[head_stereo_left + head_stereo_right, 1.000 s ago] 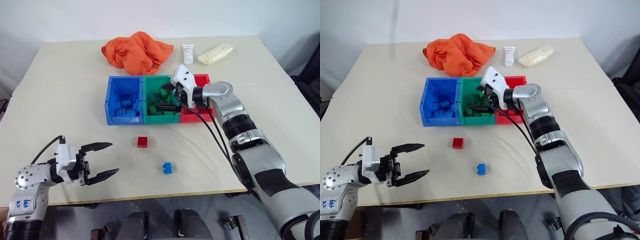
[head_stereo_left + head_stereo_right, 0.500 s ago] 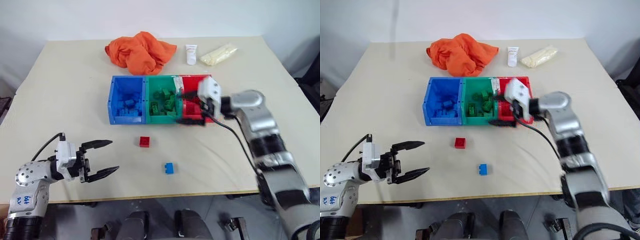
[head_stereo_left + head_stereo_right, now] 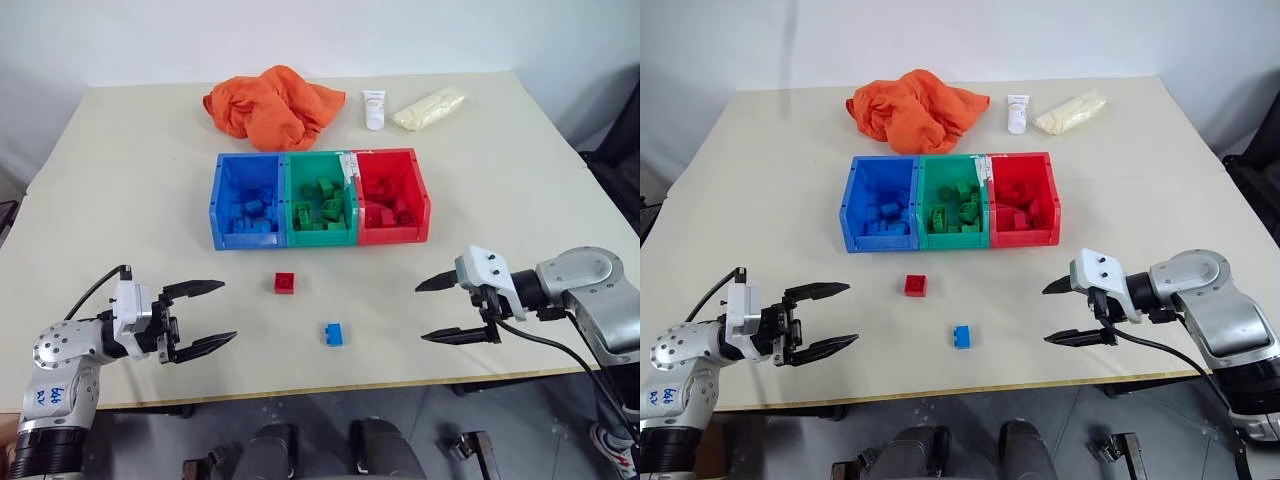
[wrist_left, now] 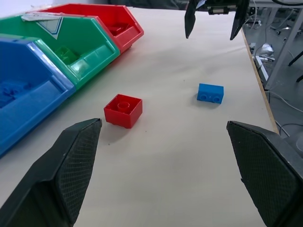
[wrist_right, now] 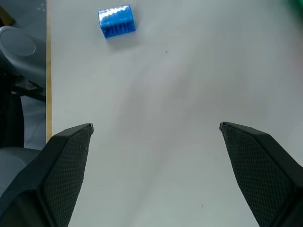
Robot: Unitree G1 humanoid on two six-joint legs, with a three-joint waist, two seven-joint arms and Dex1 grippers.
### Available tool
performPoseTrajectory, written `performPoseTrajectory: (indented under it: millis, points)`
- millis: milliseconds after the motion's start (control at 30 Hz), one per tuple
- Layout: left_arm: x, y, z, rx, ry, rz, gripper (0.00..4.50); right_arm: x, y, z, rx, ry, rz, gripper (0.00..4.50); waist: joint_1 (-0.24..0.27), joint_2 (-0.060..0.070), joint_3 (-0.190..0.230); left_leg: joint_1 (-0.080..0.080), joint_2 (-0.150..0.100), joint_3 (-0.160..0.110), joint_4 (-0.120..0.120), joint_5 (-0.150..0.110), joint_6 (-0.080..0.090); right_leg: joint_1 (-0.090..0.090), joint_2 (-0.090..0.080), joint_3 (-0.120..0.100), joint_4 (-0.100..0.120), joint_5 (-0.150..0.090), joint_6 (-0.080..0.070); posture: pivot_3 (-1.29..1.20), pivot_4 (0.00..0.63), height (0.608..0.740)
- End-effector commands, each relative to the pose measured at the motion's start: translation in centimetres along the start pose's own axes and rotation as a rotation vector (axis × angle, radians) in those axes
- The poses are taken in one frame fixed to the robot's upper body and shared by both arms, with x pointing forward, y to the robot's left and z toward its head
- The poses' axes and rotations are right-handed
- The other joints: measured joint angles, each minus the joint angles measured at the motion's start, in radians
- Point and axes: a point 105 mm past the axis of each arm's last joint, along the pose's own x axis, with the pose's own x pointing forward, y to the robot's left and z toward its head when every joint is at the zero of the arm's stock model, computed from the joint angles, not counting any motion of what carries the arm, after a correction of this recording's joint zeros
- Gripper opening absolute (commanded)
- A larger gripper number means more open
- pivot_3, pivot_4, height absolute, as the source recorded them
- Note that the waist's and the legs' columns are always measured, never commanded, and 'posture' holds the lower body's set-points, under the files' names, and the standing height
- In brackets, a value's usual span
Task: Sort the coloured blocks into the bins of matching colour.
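A red block [image 3: 285, 283] and a blue block [image 3: 334, 335] lie loose on the table in front of the bins. The joined bins stand mid-table: blue [image 3: 245, 238], green [image 3: 320, 237] and red [image 3: 392, 235], each holding bricks of its own colour, with green blocks [image 3: 325, 205] in the green one. My left gripper [image 3: 228, 311] is open near the front left edge and points toward the red block [image 4: 123, 110]. My right gripper [image 3: 421, 314] is open and empty at the front right, facing the blue block [image 5: 116, 21].
An orange cloth [image 3: 275, 103], a white tube [image 3: 374, 108] and a pale yellow bag [image 3: 428, 106] lie behind the bins. The table's front edge [image 3: 330, 385] runs just below both grippers.
My right gripper has drawn back from over the green bin, past the red bin, down to the front right of the table. The left gripper has stayed still.
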Motion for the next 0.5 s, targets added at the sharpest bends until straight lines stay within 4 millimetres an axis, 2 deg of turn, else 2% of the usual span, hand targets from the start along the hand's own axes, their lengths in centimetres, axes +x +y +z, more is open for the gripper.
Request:
performPoseTrajectory:
  millis: [33, 267, 500]
  points:
    - [-0.4, 0.3, 0.4, 0.019, 0.000, 0.000, 4.50, 1.2, 0.3, 1.3, -0.038, -0.023, 0.021, 4.49, 0.000, 0.000, 0.000, 0.000, 0.000, 0.000, 0.000, 0.000, 0.000, 0.000, 0.000, 0.000, 0.000, 0.000, 0.000, 0.00, 0.150, 0.740]
    - [-0.2, -0.5, 0.4, 0.015, -0.003, -0.009, 4.50, 6.2, 0.7, 2.0, -0.111, -0.007, 0.103, 4.49, -0.001, 0.000, 0.000, 0.000, 0.000, 0.000, 0.000, 0.000, 0.000, 0.000, 0.000, 0.000, 0.000, 0.000, 0.000, 0.00, 0.150, 0.740]
    - [-0.5, -1.7, 0.5, -0.006, -0.001, 0.013, 4.50, 9.4, 0.4, 3.5, -0.161, -0.038, 0.151, 4.49, -0.002, 0.000, 0.000, 0.000, 0.000, 0.000, 0.000, 0.000, 0.000, -0.001, 0.000, 0.000, 0.000, 0.000, 0.000, 0.00, 0.150, 0.740]
